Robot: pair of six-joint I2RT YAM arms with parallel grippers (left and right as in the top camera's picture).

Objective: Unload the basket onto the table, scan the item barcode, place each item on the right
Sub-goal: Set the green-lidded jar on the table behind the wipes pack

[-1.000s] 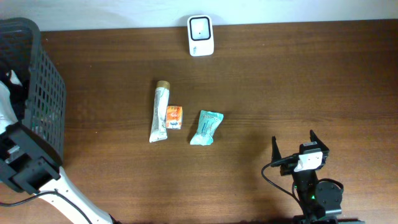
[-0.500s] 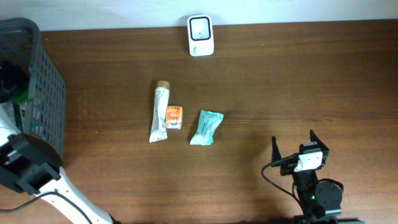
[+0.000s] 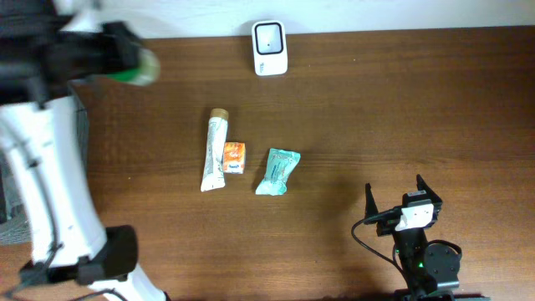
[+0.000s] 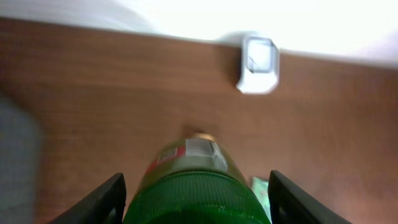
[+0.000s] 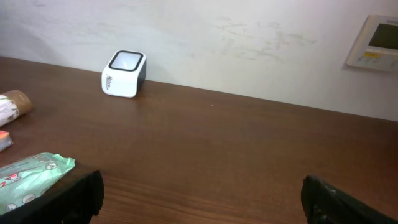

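Observation:
A green bottle with a ribbed green cap hangs in the air over the table's far left, blurred by motion. My left gripper is shut on it, one finger on each side of the cap. In the left wrist view the bottle points toward the white scanner, which stands at the back edge and is also in the right wrist view. No barcode shows on the bottle. My right gripper rests low at the front right, open with nothing between its fingers.
A cream tube, a small orange packet and a teal pouch lie mid-table. The dark basket at the left is mostly covered by my left arm. A wall panel hangs behind the table.
My left arm has come up out of the basket with the green bottle and swung over the table's far left. The right arm has not moved.

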